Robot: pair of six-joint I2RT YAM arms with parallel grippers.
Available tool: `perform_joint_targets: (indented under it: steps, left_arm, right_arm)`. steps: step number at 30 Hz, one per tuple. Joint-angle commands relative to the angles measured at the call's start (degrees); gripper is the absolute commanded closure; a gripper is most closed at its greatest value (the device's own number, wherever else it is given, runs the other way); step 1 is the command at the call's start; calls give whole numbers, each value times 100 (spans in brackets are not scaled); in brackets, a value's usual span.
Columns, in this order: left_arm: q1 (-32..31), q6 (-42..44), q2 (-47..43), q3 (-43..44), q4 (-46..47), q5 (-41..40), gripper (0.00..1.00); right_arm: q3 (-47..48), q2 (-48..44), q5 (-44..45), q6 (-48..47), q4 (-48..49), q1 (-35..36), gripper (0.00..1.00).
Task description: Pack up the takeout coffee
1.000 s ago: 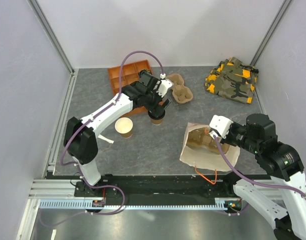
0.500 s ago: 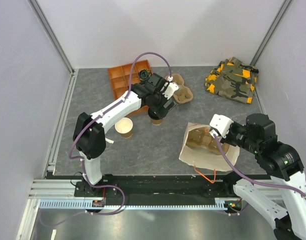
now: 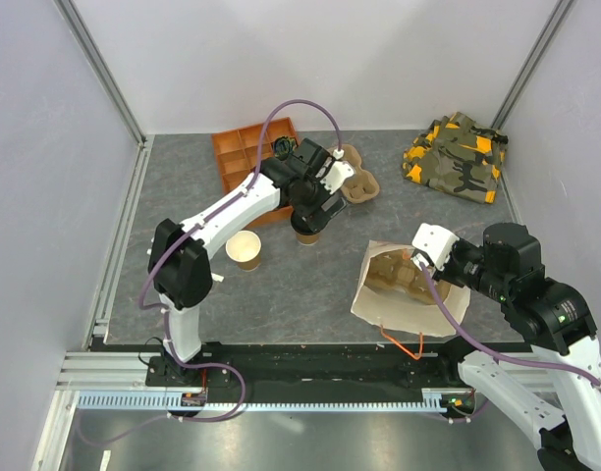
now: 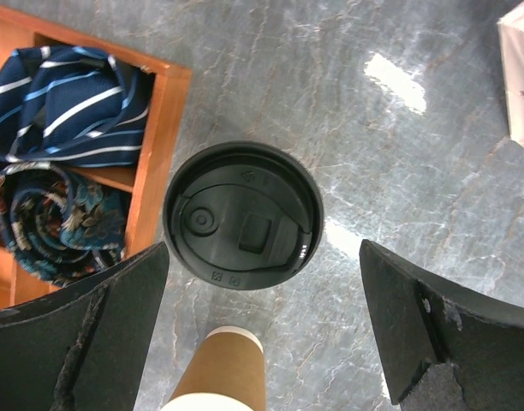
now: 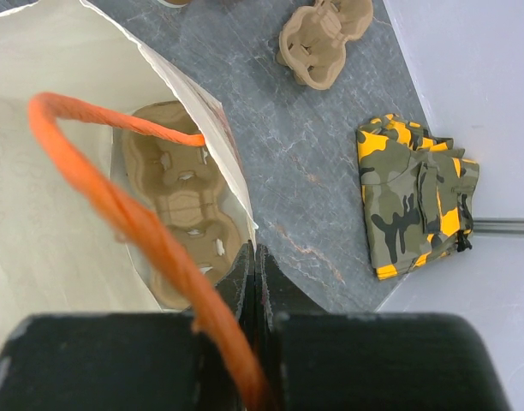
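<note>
The coffee [image 4: 242,214] sits just at the tray's [image 3: 225,147] 5 o'clock. A carrier [image 5: 181,205], I think, lies in the bag [image 3: 379,304].

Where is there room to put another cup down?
Bare table lies between the lidless cup and the paper bag, and between the pulp carrier and the camouflage cloth. It is crowded where the orange tray, lidded coffee and left end effector bunch together.

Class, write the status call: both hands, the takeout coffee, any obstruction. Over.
Left hand open over takeout coffee, lid on. Right hand shut on paper bag rim. Lidless cup close beside coffee.
</note>
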Motion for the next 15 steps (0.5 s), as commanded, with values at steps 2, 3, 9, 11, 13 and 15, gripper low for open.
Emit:
perform_joint_targets:
  steps: [2, 3, 9, 11, 13, 15]
  left_arm:
    - [-9, 350, 182, 478, -331, 367, 0]
    - [0, 368, 217, 540, -384, 437, 0]
    - [61, 578, 481, 1032, -753, 552, 0]
    - [114, 605, 551, 1076, -806, 569, 0]
    - [184, 701, 630, 1190, -963, 622, 0]
    - [254, 816, 710, 1295, -1017, 771, 0]
  right_arm:
    - [28, -20, 63, 29, 153, -16, 100]
    - [28, -11, 45, 29, 145, -16, 100]
    - [55, 15, 45, 29, 109, -25, 100]
    - [46, -2, 45, 29, 101, -16, 100]
    - [55, 15, 45, 29, 101, -16, 100]
    - [37, 24, 45, 29, 127, -16, 100]
